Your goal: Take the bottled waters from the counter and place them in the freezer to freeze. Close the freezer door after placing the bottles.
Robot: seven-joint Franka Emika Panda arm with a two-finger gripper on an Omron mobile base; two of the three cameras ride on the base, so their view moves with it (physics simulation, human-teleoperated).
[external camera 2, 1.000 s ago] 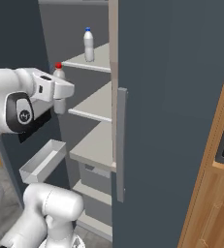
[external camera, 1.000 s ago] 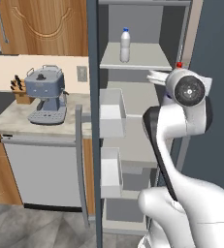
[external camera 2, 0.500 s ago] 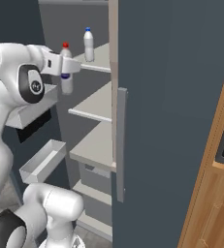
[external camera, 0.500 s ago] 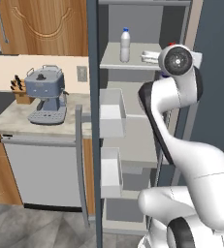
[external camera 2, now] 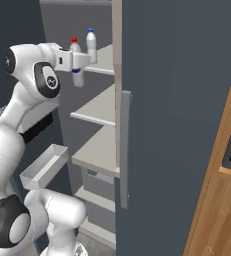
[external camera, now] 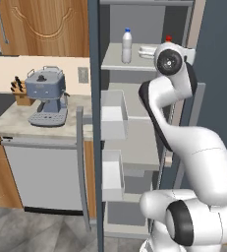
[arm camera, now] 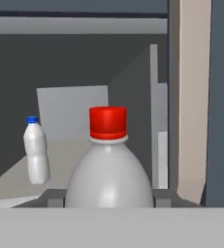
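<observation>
My gripper (external camera 2: 78,61) is shut on the red-capped bottled water (external camera 2: 75,56) and holds it upright at the front edge of the freezer's top shelf (external camera 2: 105,64). In the hand view that bottle (arm camera: 108,169) stands between my fingertips (arm camera: 48,197). The blue-capped bottled water (external camera: 127,46) (external camera 2: 91,45) (arm camera: 36,152) stands upright on the same shelf, further in. In the left base view only the red cap (external camera: 168,38) of the held bottle peeks over my wrist. The freezer door (external camera: 93,128) hangs open to the left, its clear bins (external camera: 113,116) facing inward.
The counter (external camera: 16,120) to the left carries a coffee machine (external camera: 46,96) and a knife block (external camera: 20,91), above a silver dishwasher front (external camera: 43,172). A closed dark door (external camera 2: 177,100) with a long handle (external camera 2: 124,150) borders the freezer on the right. Lower shelves (external camera 2: 98,107) lie beneath my arm.
My arm has lifted the red-capped bottle from the height of the middle shelf up to the top shelf and moved it inward toward the blue-capped bottle.
</observation>
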